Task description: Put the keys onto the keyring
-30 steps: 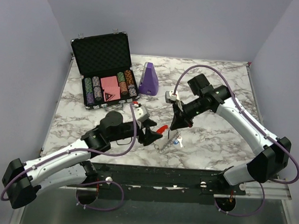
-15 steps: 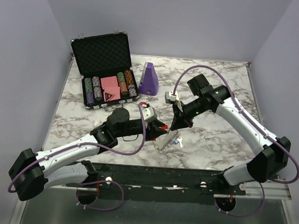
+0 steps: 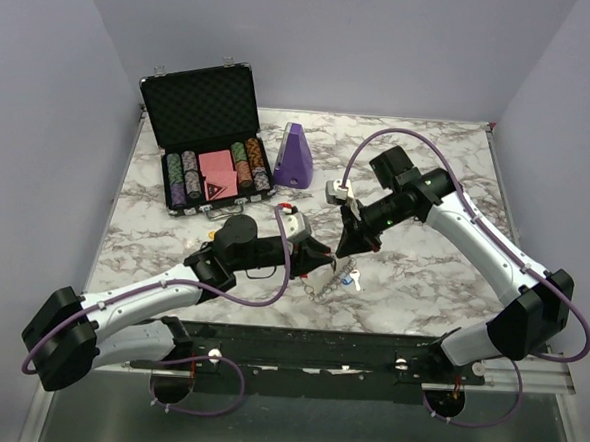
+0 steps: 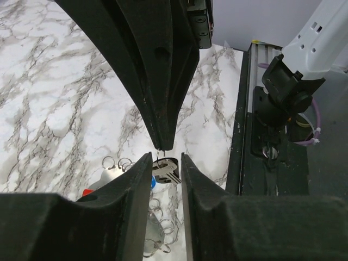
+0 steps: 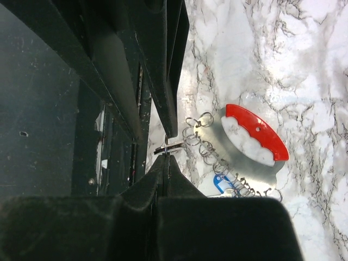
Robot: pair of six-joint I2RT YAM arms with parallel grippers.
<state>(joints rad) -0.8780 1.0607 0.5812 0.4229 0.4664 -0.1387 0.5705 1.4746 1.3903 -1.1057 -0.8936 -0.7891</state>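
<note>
My right gripper [image 3: 349, 248] is shut on the small ring of a silvery key [image 5: 169, 147] and holds it above the table; its tip [image 4: 163, 142] comes down from the top of the left wrist view. That key [image 4: 166, 169] hangs between the fingers of my left gripper [image 4: 166, 159], which is open with a narrow gap on either side of it. The left gripper [image 3: 321, 255] is tip to tip with the right one. The keyring [image 5: 255, 130], a red arc with a silvery chain of rings, lies on the marble below; its chain [image 3: 321, 286] shows near the front edge. A blue-tagged key [image 5: 222, 182] lies on the chain.
An open black case of poker chips [image 3: 203, 165] stands at the back left, and a purple wedge-shaped object [image 3: 297, 156] is beside it. The black front rail [image 4: 239, 136] and the right arm's base [image 4: 283, 92] lie just past the keyring.
My left gripper has moved right and a little back, up to the right gripper, so the hanging key now sits between its fingers. The right arm has barely moved.
</note>
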